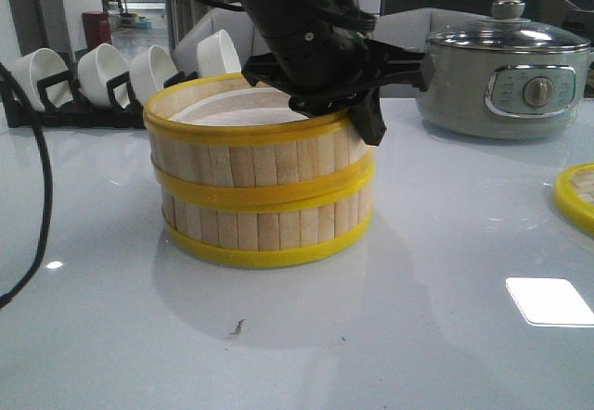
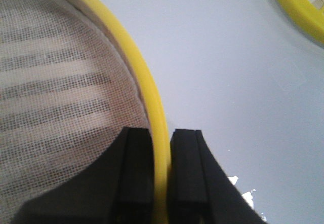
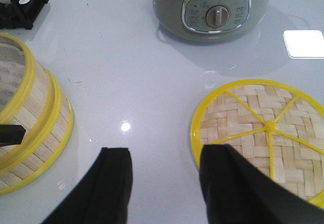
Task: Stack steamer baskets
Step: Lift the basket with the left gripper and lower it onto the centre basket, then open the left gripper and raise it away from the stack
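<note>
Two steamer baskets (image 1: pixel 260 187) are seen stacked one on the other at the middle of a glossy white table (image 1: pixel 418 336), the upper tier seated squarely on the lower. Behind them to the right, a grey electric pot (image 1: pixel 506 81) with a glass lid is set on the table, and a black rack of white bowls (image 1: pixel 121 71) is lined up at the back left. A woven bamboo lid (image 3: pixel 266 133) with a yellow rim and spokes is laid flat on the table, well apart from the stack on its right. The upper basket's yellow rim (image 2: pixel 152 102) is pinched by the left gripper (image 2: pixel 163 176), one finger placed inside against the white mesh liner (image 2: pixel 61 107) and one outside. The right gripper (image 3: pixel 164 183) is held spread wide above the table, nothing caught between its fingers, beside the lid.
</note>
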`<action>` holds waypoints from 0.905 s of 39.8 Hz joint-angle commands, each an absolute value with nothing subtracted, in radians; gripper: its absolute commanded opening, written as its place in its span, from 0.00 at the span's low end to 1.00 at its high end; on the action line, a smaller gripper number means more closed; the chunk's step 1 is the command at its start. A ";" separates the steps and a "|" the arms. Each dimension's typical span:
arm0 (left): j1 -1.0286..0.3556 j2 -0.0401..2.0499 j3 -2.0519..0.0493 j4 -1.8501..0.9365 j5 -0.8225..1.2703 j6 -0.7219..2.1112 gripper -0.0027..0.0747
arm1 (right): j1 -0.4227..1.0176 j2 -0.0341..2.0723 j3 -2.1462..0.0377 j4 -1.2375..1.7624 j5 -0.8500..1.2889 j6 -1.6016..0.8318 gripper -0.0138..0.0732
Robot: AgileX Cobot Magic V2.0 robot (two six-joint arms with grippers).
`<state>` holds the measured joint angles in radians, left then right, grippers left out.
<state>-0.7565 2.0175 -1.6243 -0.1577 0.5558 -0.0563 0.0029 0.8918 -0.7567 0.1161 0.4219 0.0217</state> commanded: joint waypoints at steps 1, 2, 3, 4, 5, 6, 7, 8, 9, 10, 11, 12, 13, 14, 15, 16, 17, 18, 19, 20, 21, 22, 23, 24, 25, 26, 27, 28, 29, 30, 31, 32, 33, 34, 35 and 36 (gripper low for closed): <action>-0.783 1.966 -1.664 -0.228 0.461 -0.053 0.15 | -0.001 0.885 -0.797 0.109 0.352 0.015 0.65; -0.783 1.966 -1.664 -0.228 0.461 -0.050 0.15 | -0.001 0.885 -0.797 0.109 0.352 0.015 0.65; -0.783 1.966 -1.664 -0.228 0.461 -0.046 0.15 | -0.001 0.885 -0.797 0.109 0.352 0.015 0.65; -0.783 1.966 -1.664 -0.228 0.461 -0.046 0.15 | -0.001 0.885 -0.797 0.109 0.352 0.015 0.65; -0.783 1.966 -1.664 -0.228 0.461 -0.046 0.15 | -0.001 0.885 -0.797 0.109 0.352 0.015 0.65; -0.783 1.966 -1.664 -0.228 0.463 -0.046 0.15 | -0.001 0.885 -0.797 0.109 0.352 0.015 0.65; -0.783 1.966 -1.664 -0.228 0.463 -0.046 0.15 | -0.001 0.885 -0.797 0.109 0.352 0.015 0.65; -0.780 1.966 -1.664 -0.228 0.463 -0.046 0.15 | -0.001 0.885 -0.797 0.109 0.352 0.015 0.65; -0.780 1.966 -1.664 -0.228 0.463 -0.046 0.15 | -0.001 0.885 -0.797 0.109 0.352 0.015 0.65; -0.780 1.966 -1.664 -0.228 0.463 -0.046 0.15 | -0.001 0.885 -0.797 0.109 0.352 0.015 0.65; -0.780 1.966 -1.664 -0.226 0.463 -0.046 0.15 | -0.001 0.885 -0.797 0.109 0.352 0.015 0.65; -0.780 1.966 -1.664 -0.226 0.463 -0.046 0.15 | -0.001 0.885 -0.797 0.109 0.352 0.015 0.65; -0.780 1.966 -1.664 -0.226 0.463 -0.046 0.15 | -0.001 0.885 -0.797 0.109 0.352 0.015 0.65; -0.780 1.966 -1.664 -0.226 0.463 -0.046 0.15 | -0.001 0.885 -0.797 0.109 0.352 0.015 0.65; -0.780 1.966 -1.664 -0.226 0.463 -0.046 0.15 | -0.001 0.885 -0.797 0.109 0.352 0.015 0.65; -0.780 1.966 -1.664 -0.226 0.463 -0.046 0.15 | -0.001 0.885 -0.797 0.109 0.352 0.015 0.65; -0.780 1.966 -1.664 -0.226 0.464 -0.046 0.15 | -0.001 0.885 -0.797 0.109 0.352 0.015 0.65; -0.780 1.966 -1.664 -0.226 0.464 -0.046 0.15 | -0.001 0.885 -0.797 0.109 0.352 0.015 0.65; -0.780 1.966 -1.664 -0.226 0.464 -0.046 0.15 | -0.001 0.885 -0.797 0.109 0.352 0.015 0.65; -0.780 1.966 -1.664 -0.226 0.464 -0.046 0.15 | -0.001 0.885 -0.797 0.109 0.352 0.015 0.65; -0.780 1.966 -1.664 -0.226 0.464 -0.046 0.15 | -0.001 0.885 -0.797 0.109 0.352 0.015 0.65; -0.780 1.966 -1.664 -0.226 0.464 -0.046 0.15 | -0.001 0.885 -0.797 0.109 0.352 0.015 0.65; -0.780 1.964 -1.664 -0.225 0.464 -0.046 0.15 | -0.001 0.885 -0.797 0.109 0.352 0.015 0.65; -0.780 1.962 -1.664 -0.225 0.464 -0.046 0.15 | -0.001 0.885 -0.797 0.109 0.352 0.015 0.65; -0.778 1.961 -1.664 -0.221 0.464 -0.046 0.15 | -0.001 0.885 -0.797 0.109 0.352 0.015 0.65; -0.778 1.958 -1.666 -0.221 0.464 -0.046 0.15 | -0.001 0.885 -0.797 0.109 0.352 0.015 0.65; -0.774 1.956 -1.667 -0.215 0.466 -0.046 0.15 | -0.001 0.885 -0.797 0.109 0.352 0.015 0.65; -0.772 1.954 -1.671 -0.208 0.472 -0.041 0.16 | -0.001 0.885 -0.797 0.109 0.352 0.015 0.65; -0.772 1.952 -1.673 -0.198 0.477 -0.038 0.18 | -0.001 0.885 -0.797 0.109 0.352 0.015 0.65; -0.772 1.949 -1.677 -0.183 0.481 -0.035 0.21 | -0.001 0.885 -0.797 0.109 0.352 0.015 0.65; -0.772 1.946 -1.680 -0.173 0.486 -0.031 0.23 | -0.001 0.885 -0.797 0.109 0.352 0.015 0.65; -0.772 1.941 -1.685 -0.160 0.488 -0.028 0.27 | -0.001 0.885 -0.797 0.109 0.352 0.015 0.65; -0.772 1.941 -1.690 -0.151 0.495 -0.026 0.31 | -0.001 0.885 -0.797 0.109 0.352 0.015 0.65; -0.772 1.937 -1.692 -0.146 0.497 -0.026 0.34 | -0.001 0.885 -0.797 0.109 0.352 0.015 0.65; -0.772 1.934 -1.698 -0.139 0.499 -0.026 0.39 | -0.001 0.885 -0.797 0.109 0.352 0.015 0.65; -0.772 1.933 -1.703 -0.137 0.501 -0.026 0.43 | -0.001 0.885 -0.797 0.109 0.352 0.015 0.65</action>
<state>-0.7600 2.0240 -1.6484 -0.1375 0.5643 -0.0322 0.0029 0.8918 -0.7567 0.1161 0.4258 0.0217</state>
